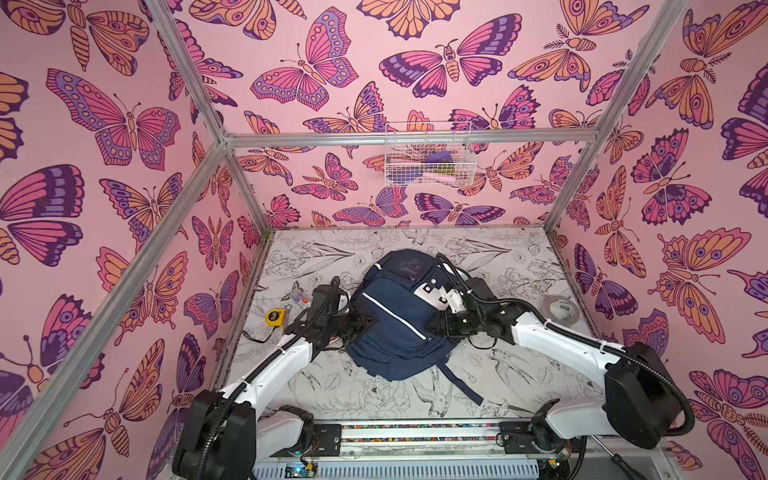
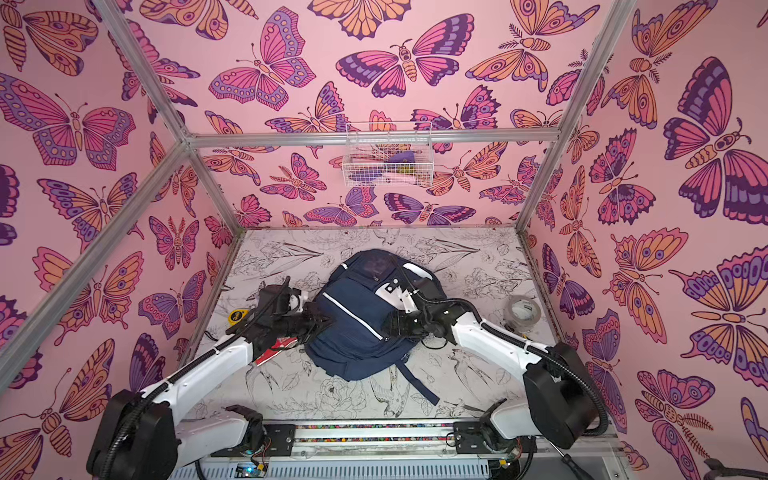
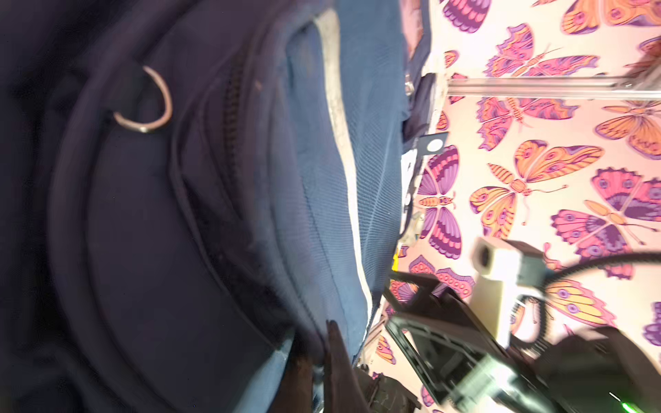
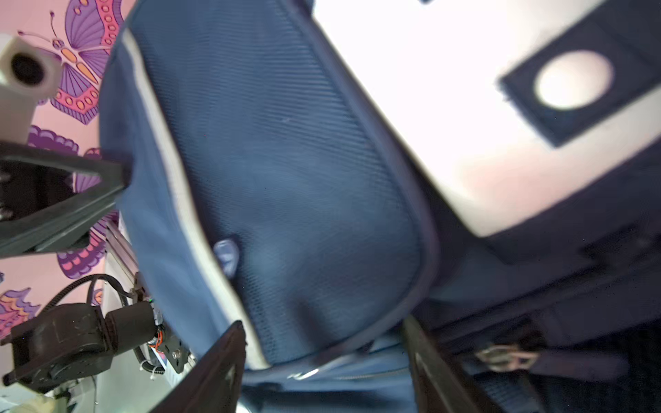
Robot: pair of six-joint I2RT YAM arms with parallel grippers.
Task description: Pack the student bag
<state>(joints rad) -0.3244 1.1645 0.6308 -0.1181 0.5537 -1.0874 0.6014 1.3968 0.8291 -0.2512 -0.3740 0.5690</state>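
Student bag [image 1: 395,324] lies flat in the middle of the bench [image 1: 519,374], front panel up and apparently zipped shut. Left gripper [image 1: 365,322] sits at the bag's left flank with jaws together. I cannot tell whether fabric is pinched between them. A thin fold could slip out, or a pull could drag the whole limp bag. Right gripper [image 4: 322,323] has its jaws apart, straddling a seam. Tape roll [image 1: 562,309] and yellow tape measure [image 1: 276,316] lie well apart from the bag, unpacked. The metal zip pull [image 4: 506,357] sits just outside the right jaws, so closing now would likely catch cloth.
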